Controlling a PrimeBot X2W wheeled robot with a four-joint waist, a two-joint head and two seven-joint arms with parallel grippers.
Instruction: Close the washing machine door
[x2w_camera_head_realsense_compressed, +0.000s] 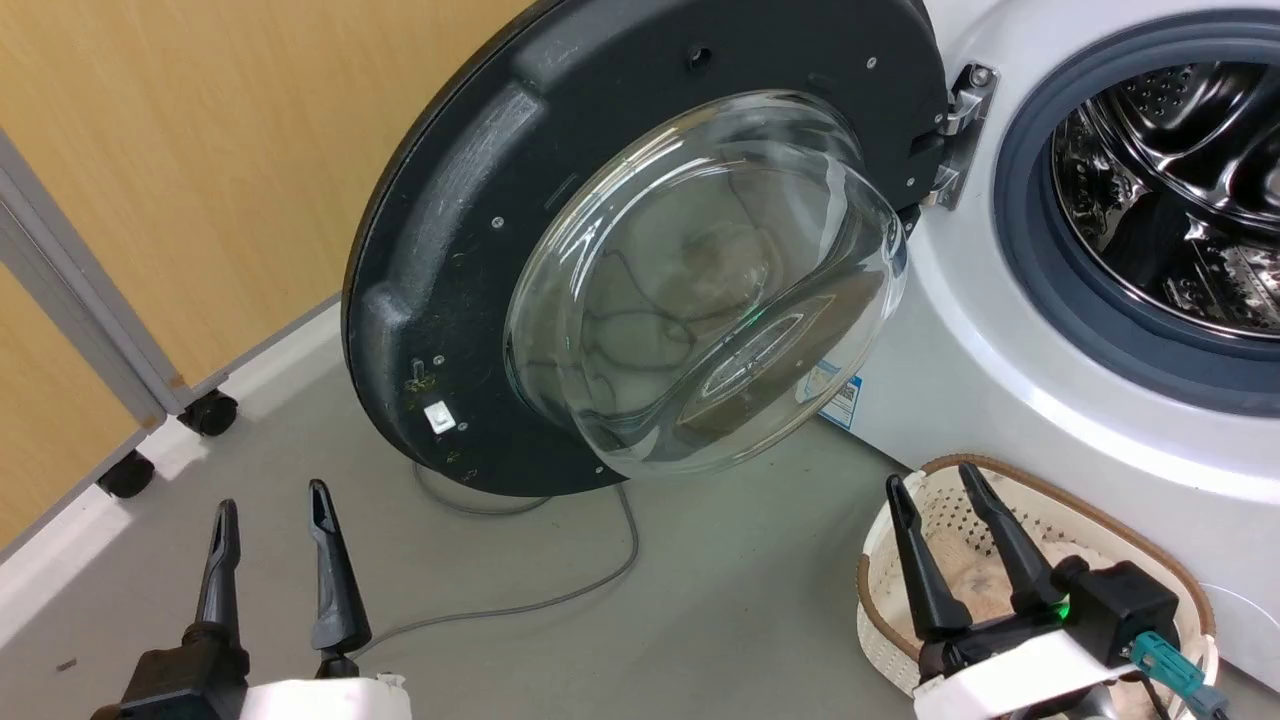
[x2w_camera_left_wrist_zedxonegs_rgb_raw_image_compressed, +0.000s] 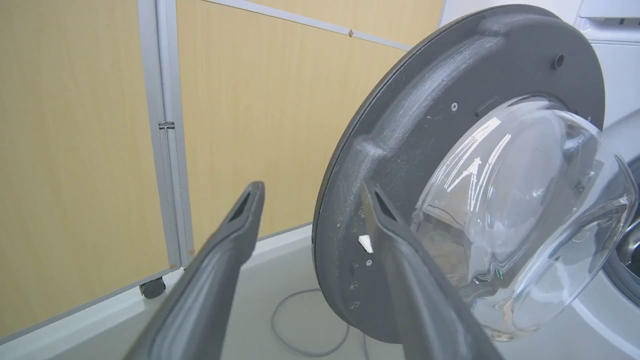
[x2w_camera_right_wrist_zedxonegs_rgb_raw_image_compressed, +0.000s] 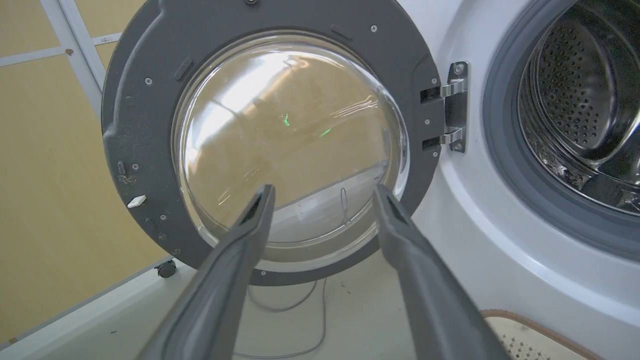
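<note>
You have the washing machine door swung wide open, its black inner face and bulging glass bowl turned towards you. It hangs clear of the floor on the metal hinge at its machine-side edge. Past that hinge stands the white washing machine, its mouth uncovered: a grey rubber gasket rings the perforated steel drum. A small blue label shows on the machine's front, just behind the bowl's lower edge.

Under the door the floor is plain grey and matt, with a few dark specks. A thin grey cable curls out from beneath the door's bottom rim. Behind the door, on its free side, stand wood-coloured partition panels in grey frames, riding on black castors, with a pale skirting strip along their foot.

Your left gripper sits below the door's free edge, well apart from it, its two dark fingers spread and holding nothing. Your right gripper is below the door's hinge side, fingers likewise parted and empty, poised over a white lattice basket with a brown rim that rests on the floor against the machine's front. Neither gripper touches the door.
</note>
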